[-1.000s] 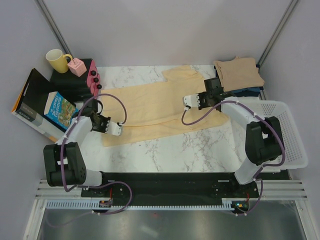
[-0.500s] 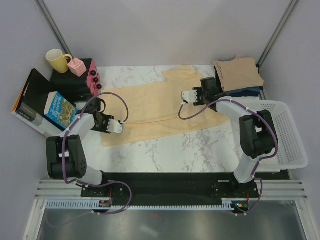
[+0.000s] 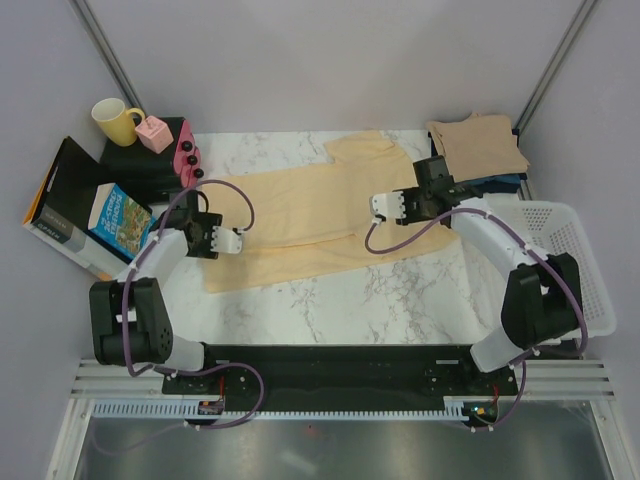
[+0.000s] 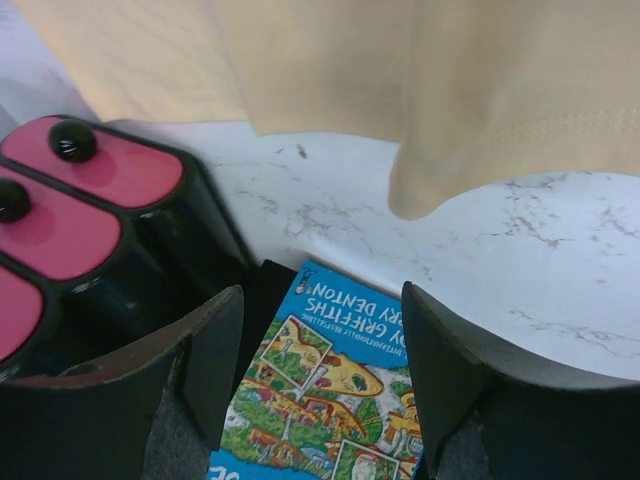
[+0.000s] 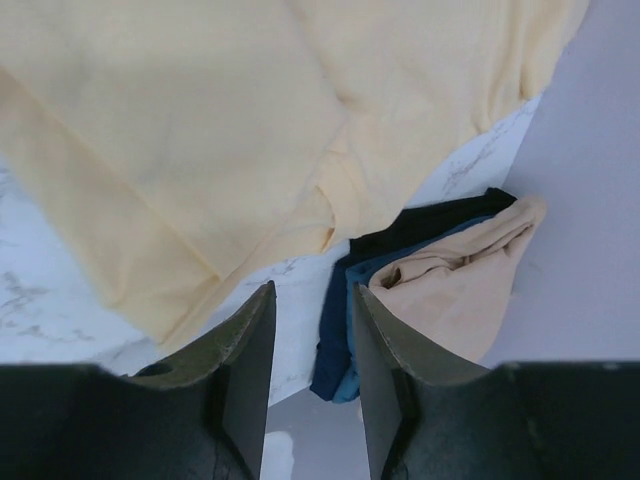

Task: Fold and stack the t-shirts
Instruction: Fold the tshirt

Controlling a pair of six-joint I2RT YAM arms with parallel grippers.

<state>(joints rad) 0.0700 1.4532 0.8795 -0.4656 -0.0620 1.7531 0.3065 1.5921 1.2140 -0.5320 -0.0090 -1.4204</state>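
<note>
Item: pale yellow-cream t-shirt (image 3: pixel 300 215), laid flat and folded in half lengthwise on marble surface (image 3: pixel 350 295); long axis runs L–R, tilted toward far R. Left gripper (image 3: pixel 231 241): positioned at shirt's L end, by the hem; jaws spread wide, nothing held. Right gripper (image 3: pixel 384 205): positioned over R portion, nr sleeve; jaws parted narrowly, nothing held. Each end is thus covered by its nearer arm. Folded stack, tan-beige t-shirt (image 3: pixel 480 145) atop dark t-shirts (image 5: pixel 335 310), is kept at far R corner, apart from both grippers.
</note>
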